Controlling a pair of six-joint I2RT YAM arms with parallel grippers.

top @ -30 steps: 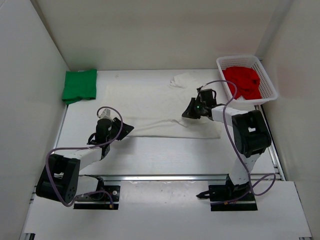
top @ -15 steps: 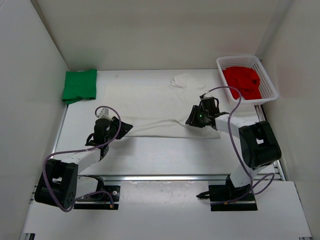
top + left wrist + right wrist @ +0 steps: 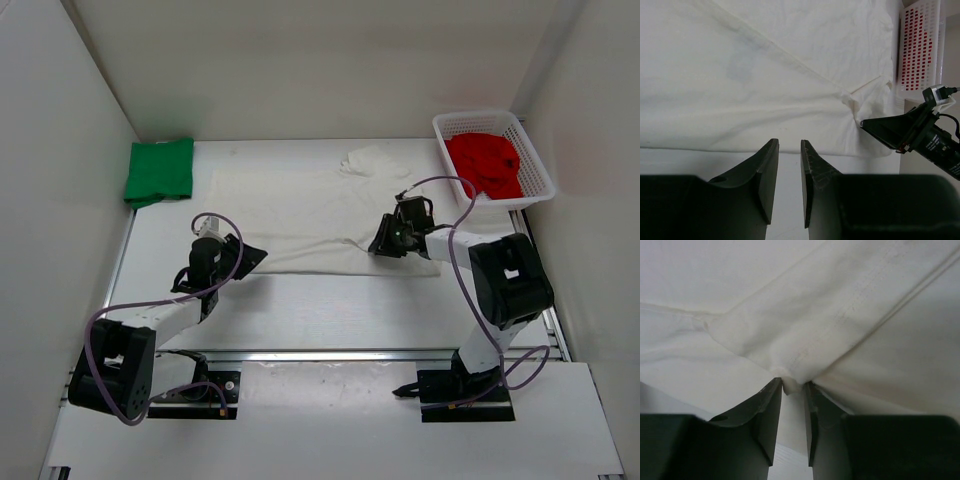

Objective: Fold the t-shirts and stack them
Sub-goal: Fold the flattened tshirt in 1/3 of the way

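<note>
Pinching a fold of white shirt (image 3: 840, 315) in my right gripper (image 3: 791, 387); left gripper (image 3: 789, 145) slightly open, empty. Best lifted slowly, cloth taut.

The white table (image 3: 330, 310) carries a green shirt (image 3: 160, 171), an off-white shirt (image 3: 300, 215) and a mesh basket (image 3: 475, 115).

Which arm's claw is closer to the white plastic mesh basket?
Right. The right gripper, pinching the off-white t-shirt, is just inward of the white plastic mesh basket; the left gripper is at the shirt's other end, much farther away.
</note>
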